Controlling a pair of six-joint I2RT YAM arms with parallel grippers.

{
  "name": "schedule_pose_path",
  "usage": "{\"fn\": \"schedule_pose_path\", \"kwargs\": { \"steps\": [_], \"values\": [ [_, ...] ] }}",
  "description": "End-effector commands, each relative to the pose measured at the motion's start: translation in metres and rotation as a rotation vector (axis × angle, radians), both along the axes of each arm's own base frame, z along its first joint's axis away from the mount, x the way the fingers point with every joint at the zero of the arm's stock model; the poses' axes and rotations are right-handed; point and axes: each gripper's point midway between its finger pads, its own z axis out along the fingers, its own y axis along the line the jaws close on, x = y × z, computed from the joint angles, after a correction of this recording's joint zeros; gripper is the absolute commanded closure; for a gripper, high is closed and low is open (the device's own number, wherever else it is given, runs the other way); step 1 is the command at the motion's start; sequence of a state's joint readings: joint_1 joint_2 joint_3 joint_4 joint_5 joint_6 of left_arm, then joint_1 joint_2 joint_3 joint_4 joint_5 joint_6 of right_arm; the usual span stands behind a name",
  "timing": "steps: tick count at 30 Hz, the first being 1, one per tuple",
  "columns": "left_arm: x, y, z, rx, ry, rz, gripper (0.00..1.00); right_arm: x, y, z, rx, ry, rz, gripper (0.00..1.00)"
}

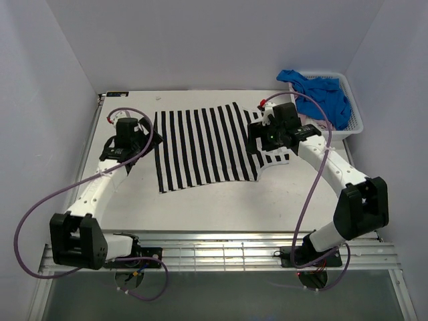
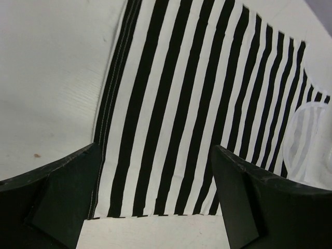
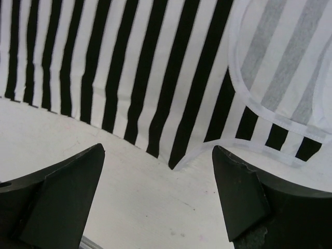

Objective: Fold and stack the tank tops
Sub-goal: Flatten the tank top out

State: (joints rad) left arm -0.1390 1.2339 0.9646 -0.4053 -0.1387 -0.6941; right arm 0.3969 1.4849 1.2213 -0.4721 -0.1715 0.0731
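Striped top [image 1: 200, 147] is lying spread flat on the table [image 1: 221, 207], mid-field toward the far side, stripes running near to far in the top view. Its straight hem edge is facing left; the neck and strap end is facing right, partly covered by the right arm.

Left gripper [image 2: 155, 153] is hanging over the hem end. Its jaws are standing wide apart and nothing is sitting between them; in the wrist view the cloth is lying flat below, with the near hem corner showing between the fingers.

Right gripper [image 3: 158, 150] is hanging over the neck end, jaws likewise spread wide and gripping nothing. Its wrist view is showing a curved, banded opening with paler stripes inside it, and a pointed bit of cloth edge resting on bare table.

Blue top [image 1: 321, 90] is lying crumpled in the basket [image 1: 358, 117] at the far right corner, draping over its left rim, apart from the striped one.
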Motion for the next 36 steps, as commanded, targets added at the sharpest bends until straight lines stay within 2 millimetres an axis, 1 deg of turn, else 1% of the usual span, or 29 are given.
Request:
{"fn": "schedule_pose_path", "kwargs": {
  "steps": [1,2,3,4,5,7,10,11,13,14,15,17,18,21,24,25,27,29,30,33,34,36],
  "values": [
    [0.016,-0.032,-0.016,-0.111,0.013,-0.127,0.02,0.023,-0.013,-0.016,0.023,0.058,-0.084,0.10],
    [0.018,-0.036,-0.022,-0.129,0.023,-0.135,0.02,0.025,-0.015,-0.023,0.013,0.068,-0.083,0.10],
    [0.020,-0.041,-0.030,-0.143,0.038,-0.152,0.02,0.028,-0.015,-0.037,0.001,0.093,-0.084,0.10],
    [0.025,-0.044,-0.048,-0.147,0.077,-0.159,0.02,0.032,-0.016,-0.041,0.000,0.096,-0.090,0.10],
    [0.028,-0.046,-0.056,-0.146,0.097,-0.175,0.02,0.037,-0.016,-0.053,-0.005,0.111,-0.104,0.10],
    [0.032,-0.055,-0.078,-0.157,0.172,-0.214,0.02,0.041,-0.020,-0.062,-0.016,0.128,-0.122,0.10],
    [0.034,-0.058,-0.095,-0.160,0.209,-0.233,0.02,0.046,-0.024,-0.080,-0.031,0.128,-0.147,0.10],
    [0.032,-0.058,-0.105,-0.156,0.230,-0.235,0.02,0.048,-0.024,-0.085,-0.026,0.124,-0.147,0.10],
    [0.035,-0.055,-0.112,-0.136,0.229,-0.234,0.02,0.049,-0.024,-0.094,-0.026,0.135,-0.146,0.10],
    [0.034,-0.055,-0.120,-0.130,0.245,-0.235,0.02,0.048,-0.023,-0.098,-0.027,0.140,-0.140,0.10],
    [0.035,-0.053,-0.125,-0.120,0.253,-0.232,0.02,0.048,-0.021,-0.105,-0.021,0.152,-0.129,0.10],
    [0.037,-0.051,-0.133,-0.105,0.270,-0.232,0.02,0.045,-0.019,-0.111,-0.014,0.162,-0.114,0.10],
    [0.039,-0.050,-0.141,-0.096,0.290,-0.228,0.02,0.042,-0.019,-0.117,-0.012,0.173,-0.111,0.10],
    [0.046,-0.041,-0.152,-0.052,0.303,-0.201,0.02,0.036,-0.018,-0.126,-0.011,0.195,-0.101,0.10],
    [0.054,-0.037,-0.160,-0.029,0.320,-0.196,0.02,0.025,-0.014,-0.134,0.013,0.232,-0.078,0.10],
    [0.055,-0.036,-0.162,-0.021,0.328,-0.191,0.02,0.018,-0.013,-0.138,0.022,0.250,-0.069,0.10],
    [0.056,-0.027,-0.169,0.002,0.358,-0.166,0.02,0.010,-0.009,-0.139,0.045,0.269,-0.064,0.10],
    [0.059,-0.025,-0.174,0.001,0.376,-0.158,0.02,-0.002,-0.008,-0.145,0.050,0.294,-0.065,0.10],
    [0.059,-0.015,-0.177,0.021,0.390,-0.123,0.02,-0.006,-0.008,-0.146,0.048,0.303,-0.067,0.10],
    [0.059,-0.013,-0.176,0.002,0.391,-0.111,0.02,-0.019,-0.007,-0.150,0.038,0.327,-0.071,0.10],
    [0.059,-0.016,-0.173,-0.010,0.384,-0.128,0.02,-0.021,-0.006,-0.149,0.037,0.327,-0.070,0.10],
    [0.061,-0.022,-0.162,-0.033,0.353,-0.159,0.02,-0.023,-0.004,-0.145,0.031,0.314,-0.060,0.10]
  ]
}}
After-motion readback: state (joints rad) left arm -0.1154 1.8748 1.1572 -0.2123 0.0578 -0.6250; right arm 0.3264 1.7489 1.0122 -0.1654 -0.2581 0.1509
